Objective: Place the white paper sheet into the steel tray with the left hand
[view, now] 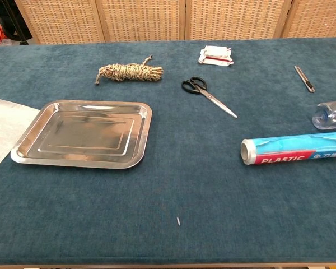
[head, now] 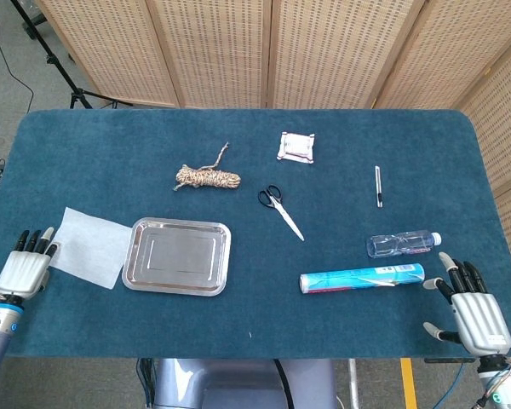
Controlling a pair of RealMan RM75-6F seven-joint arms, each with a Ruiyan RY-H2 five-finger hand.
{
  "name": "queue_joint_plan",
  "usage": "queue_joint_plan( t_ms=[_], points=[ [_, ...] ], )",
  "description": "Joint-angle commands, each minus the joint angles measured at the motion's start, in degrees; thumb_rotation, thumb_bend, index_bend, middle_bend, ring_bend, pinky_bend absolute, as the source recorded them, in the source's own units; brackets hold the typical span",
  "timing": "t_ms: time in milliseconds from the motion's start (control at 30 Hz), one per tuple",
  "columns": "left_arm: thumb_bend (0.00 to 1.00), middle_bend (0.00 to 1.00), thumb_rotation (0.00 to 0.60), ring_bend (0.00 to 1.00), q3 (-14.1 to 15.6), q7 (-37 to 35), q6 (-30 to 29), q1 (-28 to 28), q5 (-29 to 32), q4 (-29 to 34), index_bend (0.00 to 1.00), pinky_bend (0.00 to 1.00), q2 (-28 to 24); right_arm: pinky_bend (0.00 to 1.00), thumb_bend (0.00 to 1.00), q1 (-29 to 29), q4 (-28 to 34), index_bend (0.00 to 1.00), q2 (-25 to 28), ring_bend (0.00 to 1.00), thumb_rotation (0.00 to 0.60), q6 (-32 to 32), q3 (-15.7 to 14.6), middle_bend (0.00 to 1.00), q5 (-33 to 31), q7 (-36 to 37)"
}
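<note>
A blue carpet-like cloth [head: 111, 153] covers the table, with woven screens [head: 324, 51] behind it. The left hand [head: 22, 270] lies flat at the table's edge, fingers apart, holding nothing. The white paper sheet [head: 91, 246] is right by its fingertips, and the steel tray [head: 178, 256] sits just past the paper, touching its far edge. Farther off are a rope bundle [head: 207, 177], scissors [head: 280, 207] and a small white packet [head: 296, 146]. The right hand [head: 474, 314] hovers open above the table, near a plastic wrap roll [head: 362, 278], a water bottle [head: 402, 244] and a box cutter [head: 379, 185].
</note>
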State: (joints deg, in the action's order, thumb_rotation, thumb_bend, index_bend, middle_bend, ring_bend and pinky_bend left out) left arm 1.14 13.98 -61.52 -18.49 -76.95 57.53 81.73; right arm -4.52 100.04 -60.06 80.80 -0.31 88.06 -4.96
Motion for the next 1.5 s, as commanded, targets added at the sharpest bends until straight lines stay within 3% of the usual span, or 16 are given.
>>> queue_joint_plan(
  t_ms=[33,500,1000,1500],
  points=[
    [0.46,0.05,0.6,0.0,-0.02,-0.28,0.07,0.16,-0.2,-0.96,0.22,0.0,0.69,0.0,0.0,0.04,0.05,0.33,0.05,0.0,0.6,0.09,0.01,0.01,0.03,0.01],
    [0.46,0.06,0.6,0.0,-0.35,-1.34,-1.49,0.73,-1.64,-6.23,0.25,0.0,4.07,0.0,0.0,0.13,0.16,0.33,0.14,0.0,0.6,0.29,0.01,0.01,0.23,0.06],
    [0.5,0.13,0.6,0.0,-1.57,-2.39,-3.18,1.24,-1.9,-9.9,0.36,0.0,6.58,0.0,0.0,0.16,0.2,0.33,0.14,0.0,0.6,0.31,-0.05,0.01,0.43,0.02],
    [0.5,0.13,0.6,0.0,-1.97,-2.01,-3.17,1.38,-2.22,-12.52,0.36,0.0,8.31,0.0,0.0,0.21,0.25,0.33,0.13,0.0,0.6,0.41,-0.05,0.01,0.53,0.04]
  ],
)
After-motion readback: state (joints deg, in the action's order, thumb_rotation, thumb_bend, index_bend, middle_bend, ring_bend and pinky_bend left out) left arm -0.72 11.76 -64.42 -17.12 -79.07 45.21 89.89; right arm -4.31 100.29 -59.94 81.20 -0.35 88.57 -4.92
